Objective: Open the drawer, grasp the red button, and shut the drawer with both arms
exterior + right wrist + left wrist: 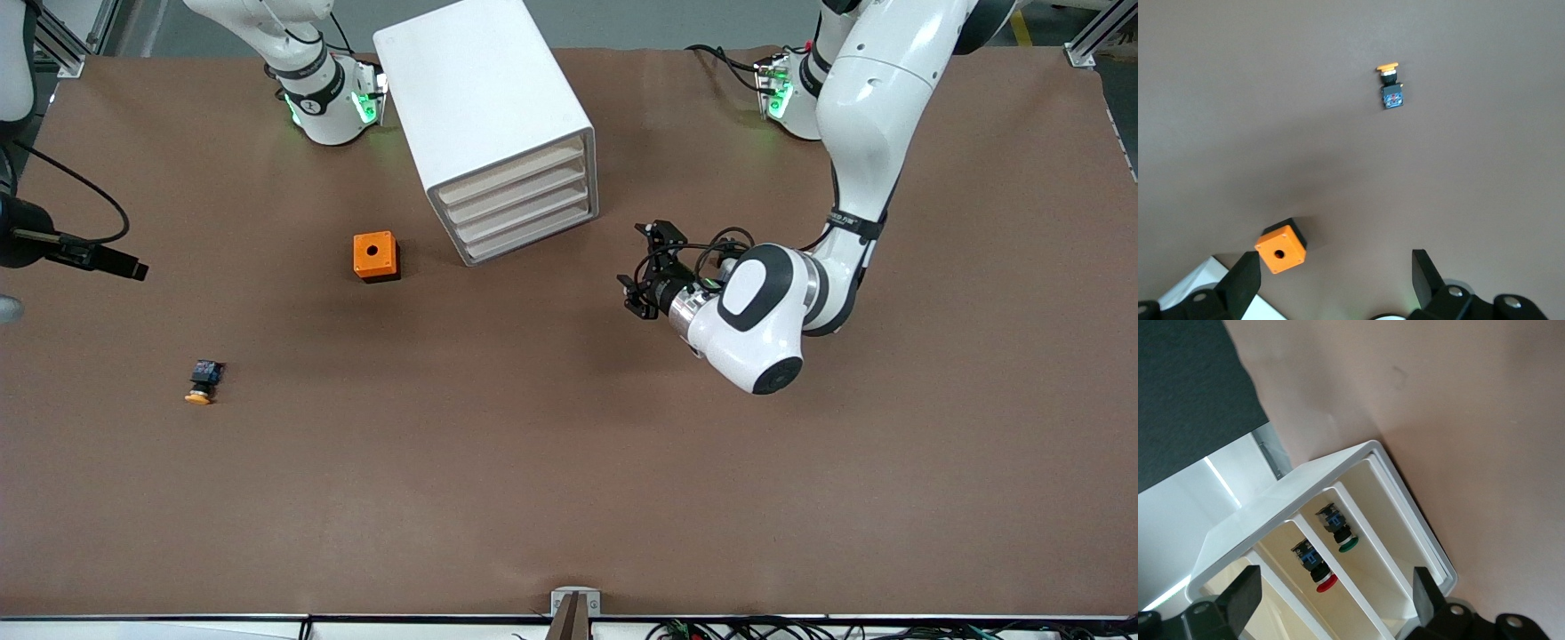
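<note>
Orange box (376, 255) beside cabinet (487, 116) | left gripper (647, 267) spread, facing drawers | right gripper (1331, 280) seemingly spread

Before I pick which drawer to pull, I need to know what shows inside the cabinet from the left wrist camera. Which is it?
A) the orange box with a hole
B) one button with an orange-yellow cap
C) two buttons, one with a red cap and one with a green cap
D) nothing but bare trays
C: the left wrist view shows the red-capped button and a green-capped button in adjoining compartments of the cabinet.
</note>
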